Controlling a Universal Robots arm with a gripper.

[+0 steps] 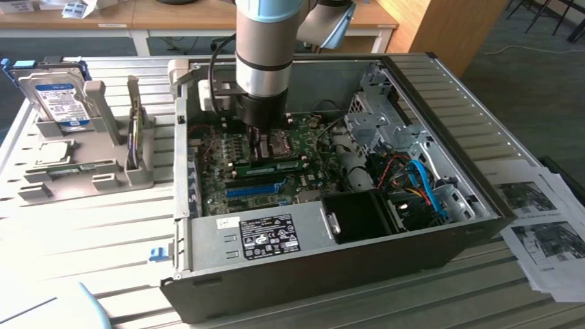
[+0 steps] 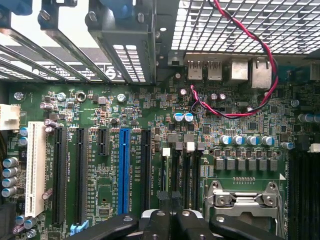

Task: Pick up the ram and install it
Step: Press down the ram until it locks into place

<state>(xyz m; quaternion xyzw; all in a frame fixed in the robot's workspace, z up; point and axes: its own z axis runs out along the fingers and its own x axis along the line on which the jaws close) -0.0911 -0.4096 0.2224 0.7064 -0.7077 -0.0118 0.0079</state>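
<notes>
The arm reaches down into the open computer case (image 1: pixel 439 89), and its claw (image 2: pixel 172 222) hangs low over the green motherboard (image 2: pixel 150 110). The claw's fingers (image 2: pixel 162 220) are pressed together, with nothing between them that I can make out. Just past the fingertips run narrow black memory slots (image 2: pixel 186 167), between the long blue slot (image 2: pixel 124 170) and the silver processor socket (image 2: pixel 245 200). From the exterior view, a green memory stick (image 1: pixel 272 165) lies across the motherboard beside the claw, above the blue slot. Whether it is fully seated I cannot tell. Outside the case, a hard drive (image 1: pixel 57 99) stands in a grey rack (image 1: pixel 68 179).
</notes>
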